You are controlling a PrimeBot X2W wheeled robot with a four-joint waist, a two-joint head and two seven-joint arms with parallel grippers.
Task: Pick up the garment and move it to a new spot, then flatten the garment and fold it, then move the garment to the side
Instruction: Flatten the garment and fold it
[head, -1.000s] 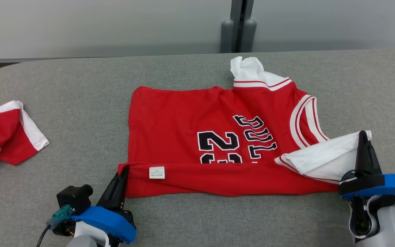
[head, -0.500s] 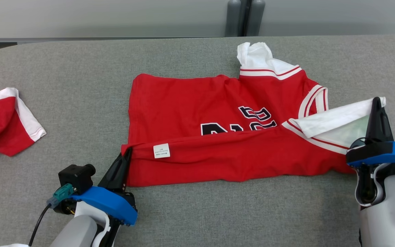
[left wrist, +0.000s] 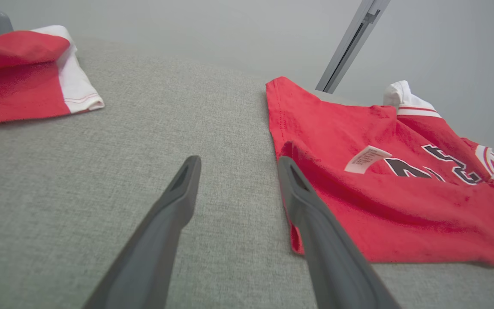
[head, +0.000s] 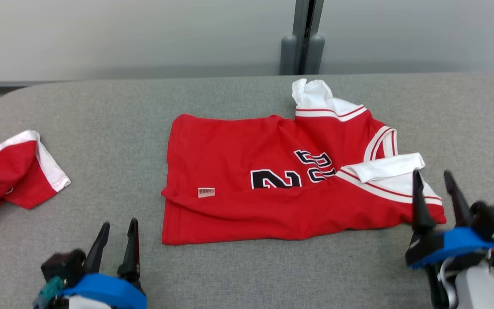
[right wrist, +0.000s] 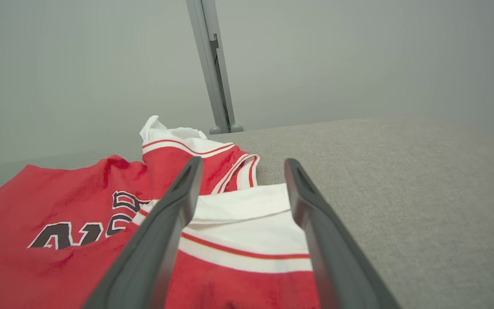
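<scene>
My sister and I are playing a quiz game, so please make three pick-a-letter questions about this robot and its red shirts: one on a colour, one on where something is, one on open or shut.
1. What colour are the numbers on the flat red jersey with white trim?
A) green B) yellow C) black
2. Where on the grey fabric table does the crumpled red-and-white garment lie?
A) on the robot's right B) on the robot's left C) on top of the jersey
3. How are the left gripper and right gripper?
A) both open, holding nothing B) both shut on the jersey C) left shut, right open

Answers: 1 C, the digits are black, edged in white. 2 B, it sits at the head view's left edge, apart from the jersey. 3 A, each pair of dark fingers stands spread, pinching no cloth.
</scene>
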